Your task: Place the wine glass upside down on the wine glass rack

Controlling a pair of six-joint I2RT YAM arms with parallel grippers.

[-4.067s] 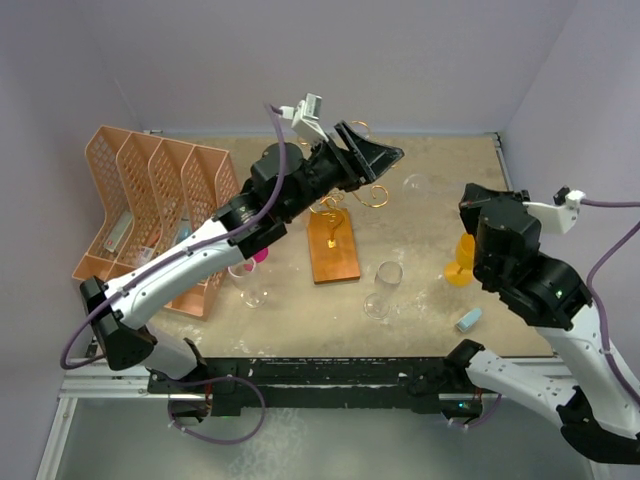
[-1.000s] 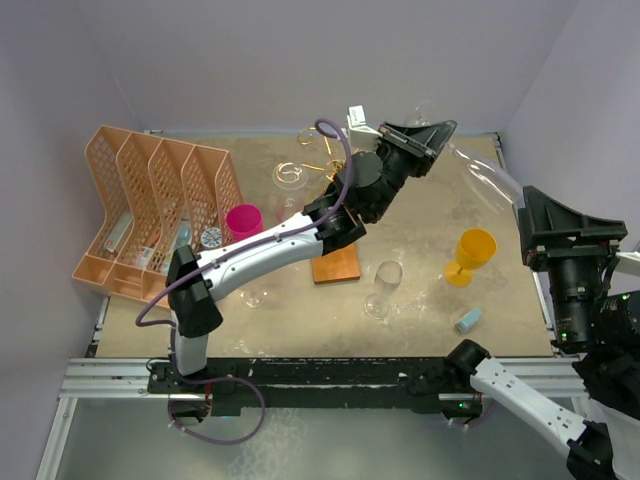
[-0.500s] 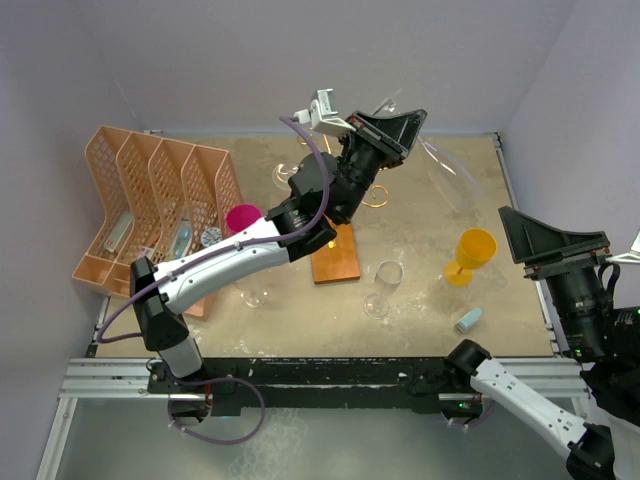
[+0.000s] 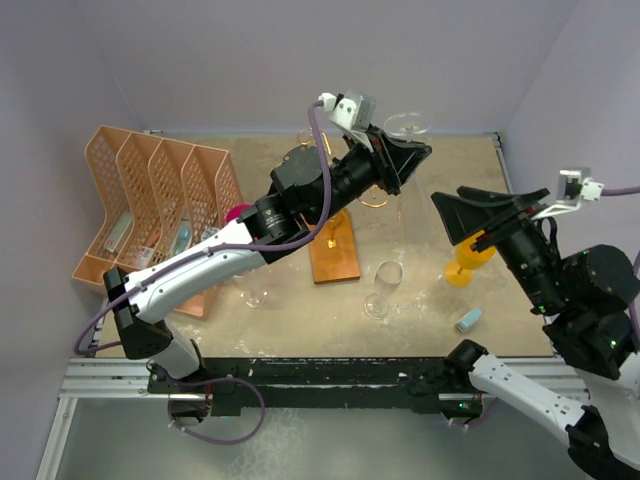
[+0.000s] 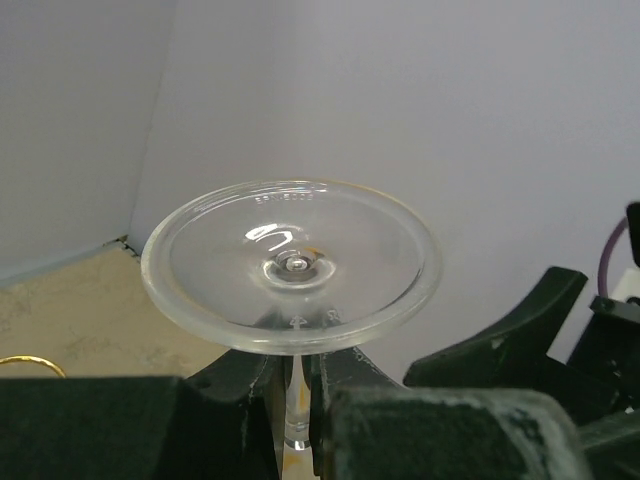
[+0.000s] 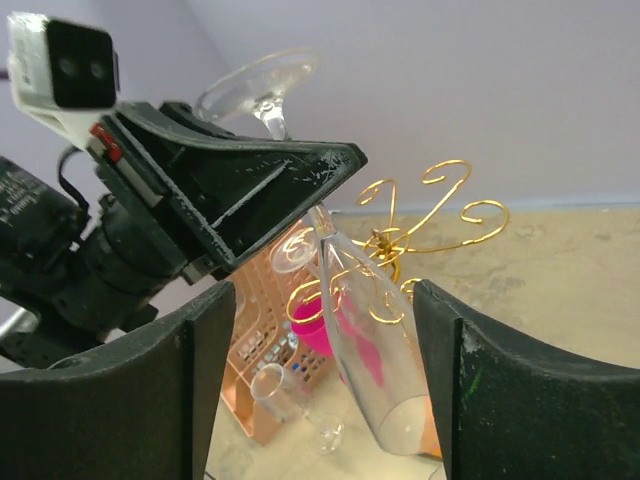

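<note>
My left gripper (image 4: 398, 160) is clamped on the stem of the wine glass (image 5: 290, 265), foot up, with the bowl hanging near the gold wine glass rack (image 6: 420, 235). The glass looks thin, light, slippery and breakable, so the stem seems the safest hold. My right gripper (image 4: 468, 216) is spread wide, empty.

Lettering on the wine glass (image 5: 290, 265) is illegible.

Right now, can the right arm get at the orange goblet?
Probably yes. The right claw is open and hangs just over the orange goblet in the top view, with nothing seen between them.
</note>
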